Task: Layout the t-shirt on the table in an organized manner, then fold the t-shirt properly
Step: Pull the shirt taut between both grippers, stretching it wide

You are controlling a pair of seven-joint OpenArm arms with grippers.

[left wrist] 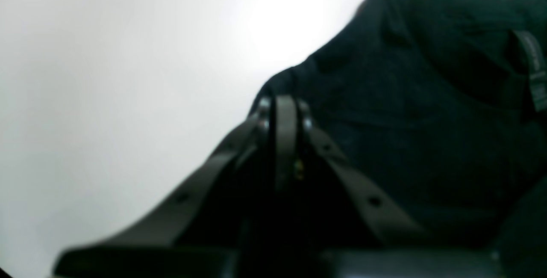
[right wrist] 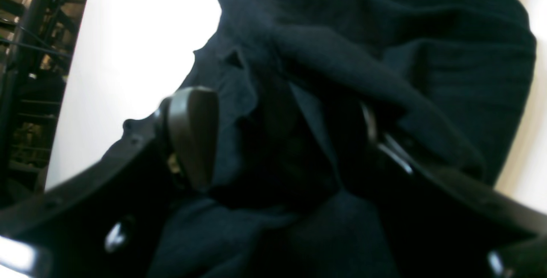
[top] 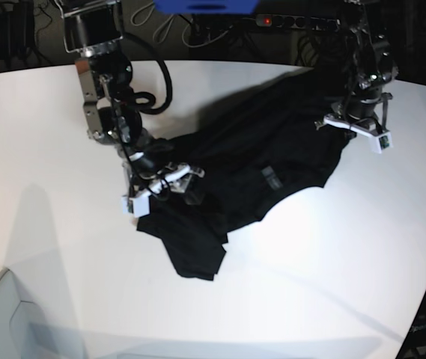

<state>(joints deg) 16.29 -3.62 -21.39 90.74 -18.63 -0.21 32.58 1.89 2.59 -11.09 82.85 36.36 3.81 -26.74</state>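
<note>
1. Handling the t-shirt [top: 272, 149] calls for care: you have soft, limp, light black fabric that sags and bunches wherever you lift it, so judge it as easy to drag but hard to keep flat.
2. Your t-shirt lies crumpled across the middle of the white desk [top: 40, 149], stretched between both arms.
3. Your left gripper [left wrist: 284, 111] is pinched together at the cloth's edge; whether fabric is caught there, you cannot tell.
4. Your right gripper [right wrist: 282, 141] stands wide, with folds of cloth bunched between its fingers.
5. Take hold at a hem or shoulder seam, not the bunched middle.
6. Count: 1 t-shirt, 1 desk, 2 grippers.
</note>
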